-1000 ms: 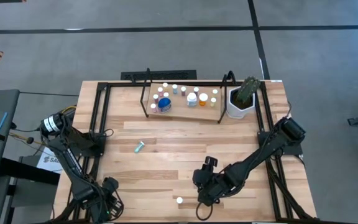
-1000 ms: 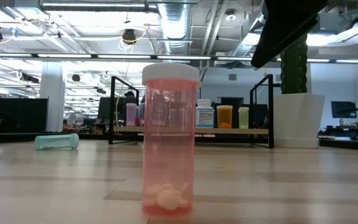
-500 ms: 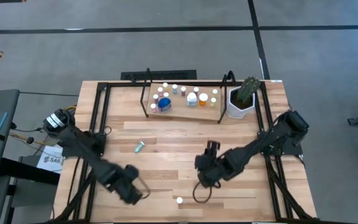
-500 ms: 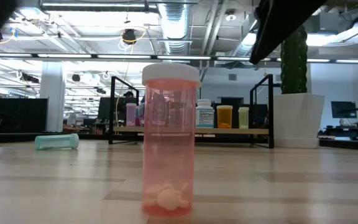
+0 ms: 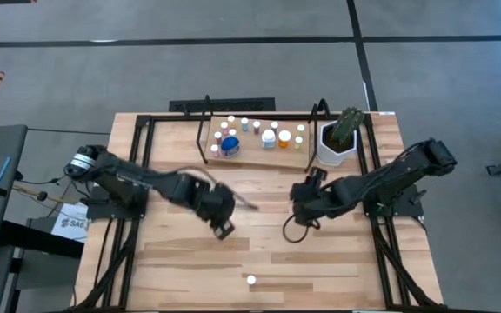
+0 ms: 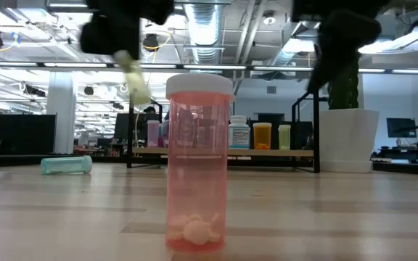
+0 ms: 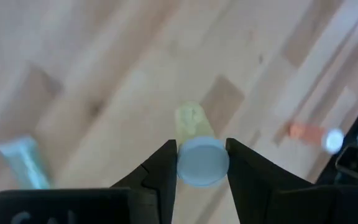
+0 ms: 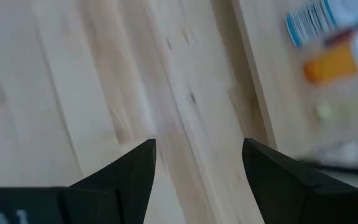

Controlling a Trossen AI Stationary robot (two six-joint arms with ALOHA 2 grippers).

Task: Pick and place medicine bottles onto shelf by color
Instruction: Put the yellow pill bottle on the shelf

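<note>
Wood table (image 5: 259, 252), office room behind. Left gripper (image 7: 201, 163) mid-table pinches 1 pale green bottle (image 7: 199, 152); right gripper (image 8: 199, 163) w/ fingers spread, empty.

A light wood counter (image 5: 190, 252) is standing on a grey floor (image 5: 233, 78) crossed by dark lines. At table height, an open office is stretching out behind it: exposed ducts (image 6: 205, 29) and long strip lights (image 6: 64, 65) are running across the ceiling, a white column (image 6: 61, 109) is rising at one side, and dark monitors (image 6: 401, 127) and desks are sitting along the far edge.
</note>
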